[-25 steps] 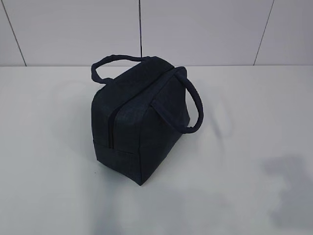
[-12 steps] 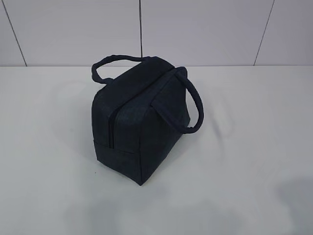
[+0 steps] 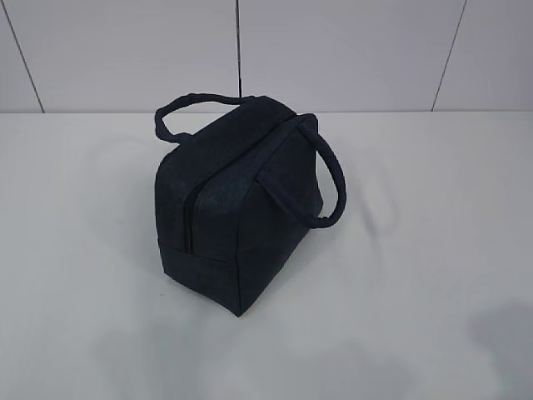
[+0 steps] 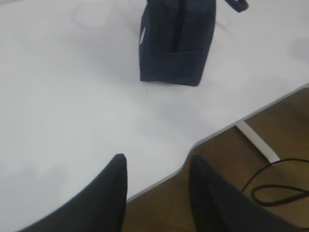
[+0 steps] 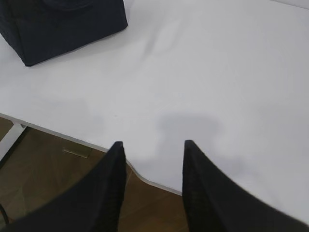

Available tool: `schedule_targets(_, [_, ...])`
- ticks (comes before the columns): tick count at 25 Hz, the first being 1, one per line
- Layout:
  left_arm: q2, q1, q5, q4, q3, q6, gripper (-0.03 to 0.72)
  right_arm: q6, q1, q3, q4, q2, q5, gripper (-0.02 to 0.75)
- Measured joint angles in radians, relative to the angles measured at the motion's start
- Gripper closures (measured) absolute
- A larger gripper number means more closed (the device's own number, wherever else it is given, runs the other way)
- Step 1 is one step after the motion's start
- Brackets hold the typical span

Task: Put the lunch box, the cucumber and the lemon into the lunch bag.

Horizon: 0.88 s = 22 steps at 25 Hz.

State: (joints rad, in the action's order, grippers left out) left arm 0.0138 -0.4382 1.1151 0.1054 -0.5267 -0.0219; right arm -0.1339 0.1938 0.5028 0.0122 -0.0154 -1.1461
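The left tool [image 4: 157, 166] hangs over the near edge of the bench [image 3: 416, 250], its two dark fingers partly spread with nothing between them. From that wrist view the lunch bag [image 4: 176, 43] stands at about twelve o'clock, well apart from the tool.

In the exterior view the lunch bag [image 3: 237, 196] sits near the middle of the bench, one corner turned toward the camera. Its zipper [image 3: 190, 221] runs down the near end and looks closed, so what is inside cannot be seen. One handle [image 3: 179, 112] loops at about eleven o'clock of the bag, the other [image 3: 329, 175] at about three o'clock.

The lunch box, cucumber and lemon appear in no view. Judging by that and the shut zipper, the step in hand is likely opening the bag or finishing up; which one cannot be told.

If opening, one tool should steady the fabric while the other draws the pull slowly, so the light bag does not slide.

The right tool [image 5: 153, 150] is likewise partly spread and empty, with the bag's corner at about ten o'clock.
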Motion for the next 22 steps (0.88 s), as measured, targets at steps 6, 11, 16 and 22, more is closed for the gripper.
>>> schedule_targets(6, [0.000,0.000,-0.007,-0.031,0.005,0.022,0.381,0.000,0.000,0.000,0.000,0.000,0.000,0.423])
schedule_targets(11, [0.000,0.007,-0.009,-0.035,0.005,0.022,0.381,0.000,-0.002,0.000,0.000,0.000,0.000,0.423])
schedule_targets(16, [0.000,0.105,-0.009,-0.039,0.005,0.022,0.381,0.000,-0.077,0.000,0.004,0.000,0.000,0.423])
schedule_targets(22, [0.000,0.309,-0.009,-0.041,0.005,0.022,0.381,0.000,-0.237,0.000,0.012,0.000,0.000,0.423])
